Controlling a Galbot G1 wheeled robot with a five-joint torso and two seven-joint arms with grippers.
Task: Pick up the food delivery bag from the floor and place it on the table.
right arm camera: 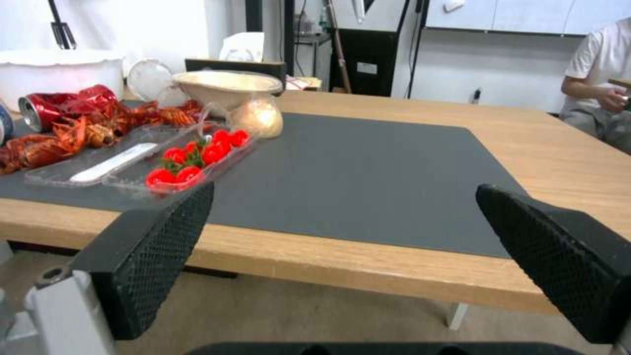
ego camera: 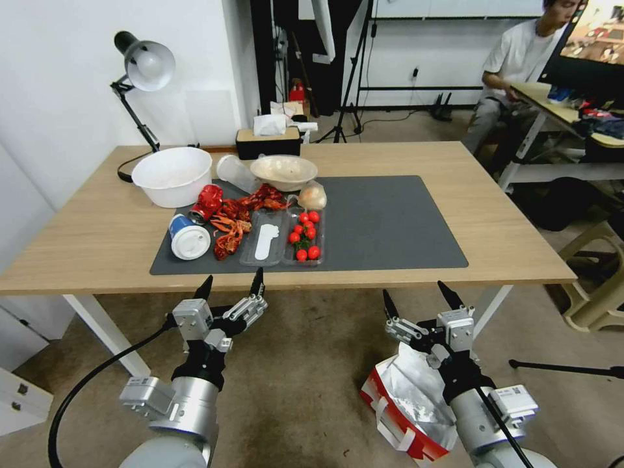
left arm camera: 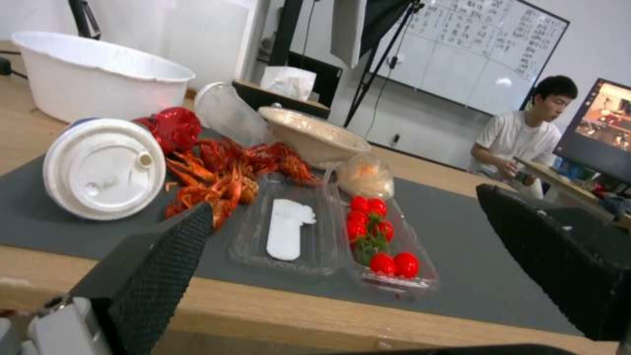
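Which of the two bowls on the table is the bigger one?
The white plastic bowl near the lamp is bigger and deeper. The beige bowl at the mat's back edge is smaller and shallower.

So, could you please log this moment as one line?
delivery bag: on floor, ungrasped | left tool: open, before table edge | right tool: open, above bag

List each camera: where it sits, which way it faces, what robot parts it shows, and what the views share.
Head view: on the robot's head, looking forward and down at the table, the food delivery bag on the floor, the left end effector and the right end effector.
Left wrist view: on the left wrist, facing the table's near edge; open fingers frame the cherry tomatoes.
Right wrist view: on the right wrist, facing the dark grey mat; open fingers.
Shared: tomatoes, mat.
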